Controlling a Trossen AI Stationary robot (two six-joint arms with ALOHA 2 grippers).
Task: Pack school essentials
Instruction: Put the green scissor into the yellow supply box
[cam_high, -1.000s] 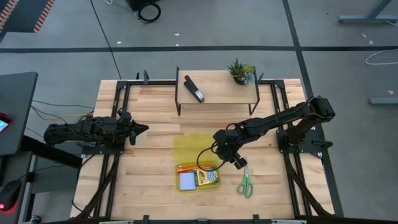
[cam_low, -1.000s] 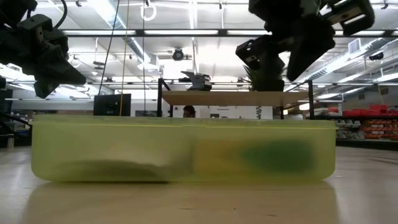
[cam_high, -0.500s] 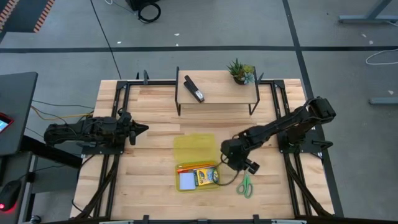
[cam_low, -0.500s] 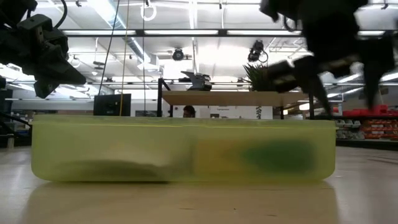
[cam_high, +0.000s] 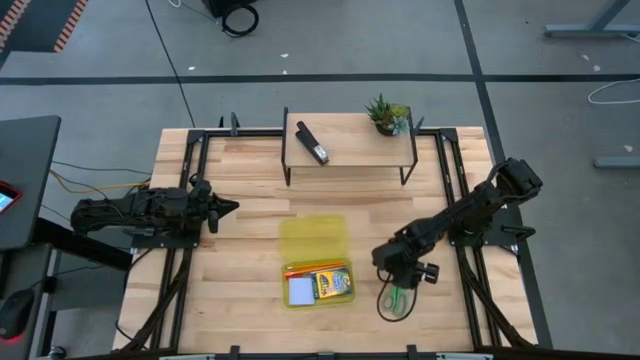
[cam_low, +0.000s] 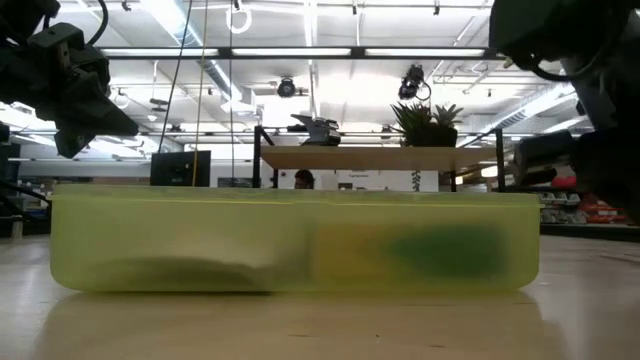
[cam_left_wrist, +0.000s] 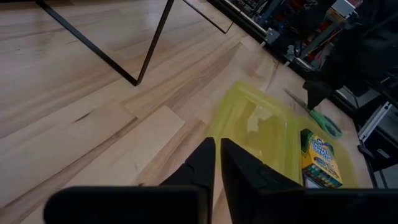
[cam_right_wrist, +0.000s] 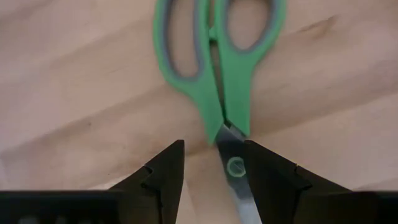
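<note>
Scissors (cam_right_wrist: 217, 68) between parted right gripper (cam_right_wrist: 211, 163) fingers, beside yellow case (cam_high: 315, 240).

Wooden table (cam_high: 250, 240), yellow case (cam_high: 316, 258), green-handled scissors (cam_high: 391, 300), small shelf (cam_high: 350, 140)

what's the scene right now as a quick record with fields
right gripper: open, low over the green-handled scissors, fingers either side of the pivot
scissors location: flat on the table, beside the yellow case
in case: crayon box, pale blue notepad, orange pencil
left gripper: shut, waiting at the table's left
shelf: black stapler, plant
</note>
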